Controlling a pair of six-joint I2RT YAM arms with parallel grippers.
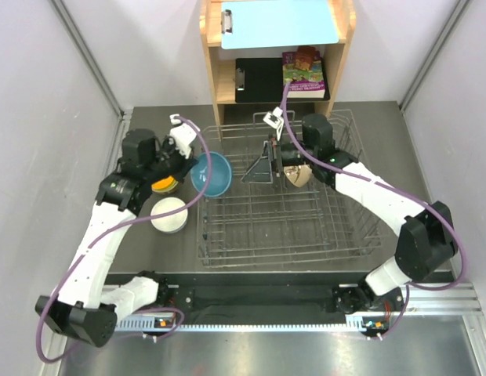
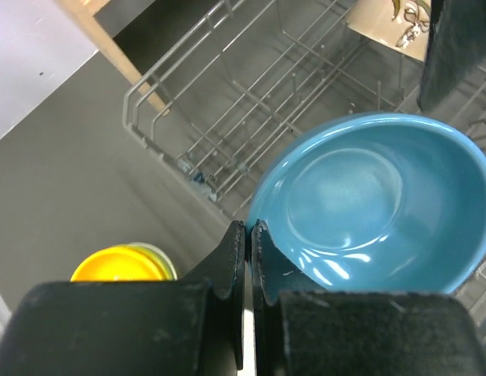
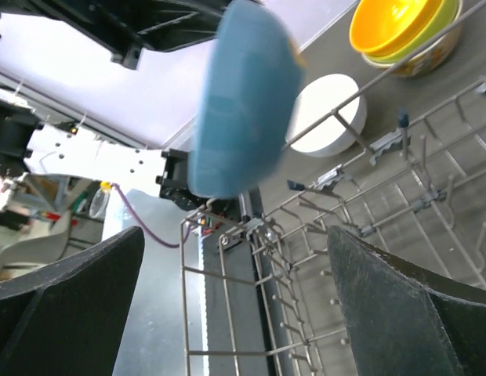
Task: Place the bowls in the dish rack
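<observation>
Currently pinching the blue bowl (image 2: pixel 368 204) by its rim with the left gripper (image 2: pixel 248 231), fingers pressed together on the thin wall, tilted at the dish rack (image 1: pixel 282 254) left edge, likely for slotting between prongs. Holding right gripper (image 1: pixel 268 164) spread wide over mid-rack beside the standing beige bowl (image 1: pixel 296 175). Leaving white bowl (image 1: pixel 169 215) and orange bowl (image 1: pixel 163 185) on the table.

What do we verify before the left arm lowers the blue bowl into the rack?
1. Left end effector shut on rim of blue bowl: ok.
2. Bowl fully inside dish rack: not ok, hangs over its left rim.
3. Right end effector open, apart from bowl: ok.
4. Space under bowl free: cannot tell, hidden.
5. Beige bowl in rack away from it: ok.
</observation>
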